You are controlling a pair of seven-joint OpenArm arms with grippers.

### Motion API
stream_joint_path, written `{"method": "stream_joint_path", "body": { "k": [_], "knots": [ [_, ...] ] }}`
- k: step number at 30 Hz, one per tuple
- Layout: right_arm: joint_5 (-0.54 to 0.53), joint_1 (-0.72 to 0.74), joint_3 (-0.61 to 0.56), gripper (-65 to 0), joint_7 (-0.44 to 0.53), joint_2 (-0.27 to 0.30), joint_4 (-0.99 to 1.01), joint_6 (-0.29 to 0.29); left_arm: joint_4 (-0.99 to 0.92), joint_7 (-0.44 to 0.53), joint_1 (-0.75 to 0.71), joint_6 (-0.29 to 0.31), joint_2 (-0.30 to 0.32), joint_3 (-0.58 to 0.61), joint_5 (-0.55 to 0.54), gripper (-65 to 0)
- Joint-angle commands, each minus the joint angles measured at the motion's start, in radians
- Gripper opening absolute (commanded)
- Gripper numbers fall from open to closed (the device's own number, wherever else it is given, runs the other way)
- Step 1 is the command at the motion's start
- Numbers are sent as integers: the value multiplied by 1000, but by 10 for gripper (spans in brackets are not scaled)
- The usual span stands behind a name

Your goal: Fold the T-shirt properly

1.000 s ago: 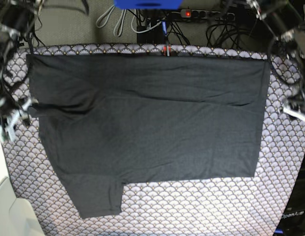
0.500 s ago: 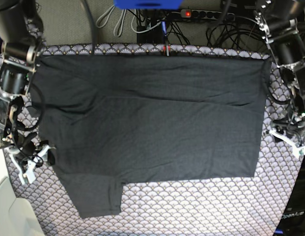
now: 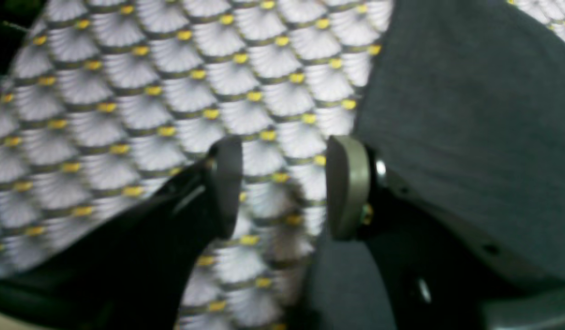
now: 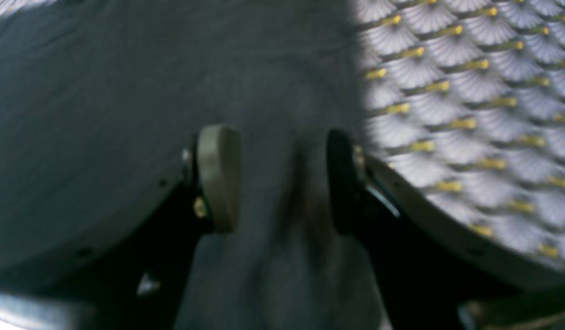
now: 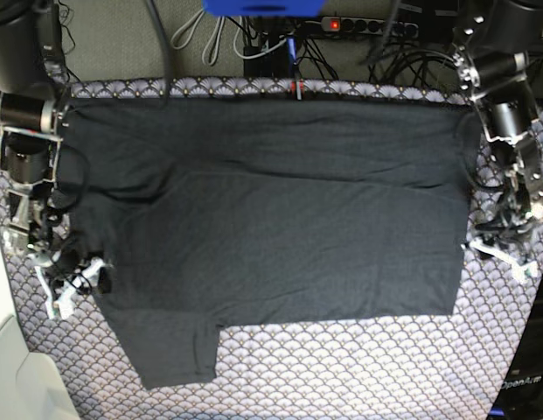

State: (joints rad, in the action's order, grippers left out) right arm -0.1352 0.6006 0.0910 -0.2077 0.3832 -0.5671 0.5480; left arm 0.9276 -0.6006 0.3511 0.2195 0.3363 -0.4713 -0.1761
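The dark charcoal T-shirt [image 5: 271, 201] lies spread flat on the scallop-patterned tablecloth [image 5: 341, 367], with one sleeve [image 5: 170, 350] sticking out toward the near edge. My right gripper [image 5: 77, 282] hovers at the shirt's left edge in the base view. In the right wrist view it [image 4: 280, 178] stands open over grey T-shirt fabric [image 4: 103, 91], the cloth edge just to its right. My left gripper [image 5: 497, 252] is at the shirt's right edge. In the left wrist view it [image 3: 287, 188] is open over bare tablecloth [image 3: 126, 91], with the T-shirt [image 3: 470, 114] beside one finger [image 3: 348, 188].
Behind the table's far edge lie a power strip [image 5: 367, 26] and loose cables [image 5: 201, 39], under a blue object [image 5: 262, 7]. A white surface [image 5: 17, 376] sits off the near left corner. Patterned cloth shows in a strip along the near side.
Both arms have come down along the shirt's sides toward the near edge, and both grippers now sit lower and closer to the fabric edges. The shirt itself has not moved.
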Motion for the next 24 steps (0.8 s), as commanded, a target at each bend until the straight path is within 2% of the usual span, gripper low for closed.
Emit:
{"method": "stream_joint_path", "body": {
  "k": [1, 3, 9, 14, 24],
  "knots": [
    [-11, 38, -13, -339, 41, 13, -17, -26, 18, 20, 30, 4, 13, -2, -4, -357],
    [-11, 38, -58, -339, 60, 12, -17, -62, 18, 20, 36, 4, 7, -2, -4, -357],
    [-11, 35, -90, -339, 66, 17, -17, -73, 17, 15, 36, 4, -1, -2, -4, -357],
    [-10, 18, -92, -339, 66, 33, -15, -220, 18, 18, 30, 4, -1, -2, -6, -357],
    [-10, 12, -92, -339, 67, 33, 69, -225, 18, 15, 30, 4, -1, -2, -6, -357]
  ]
}}
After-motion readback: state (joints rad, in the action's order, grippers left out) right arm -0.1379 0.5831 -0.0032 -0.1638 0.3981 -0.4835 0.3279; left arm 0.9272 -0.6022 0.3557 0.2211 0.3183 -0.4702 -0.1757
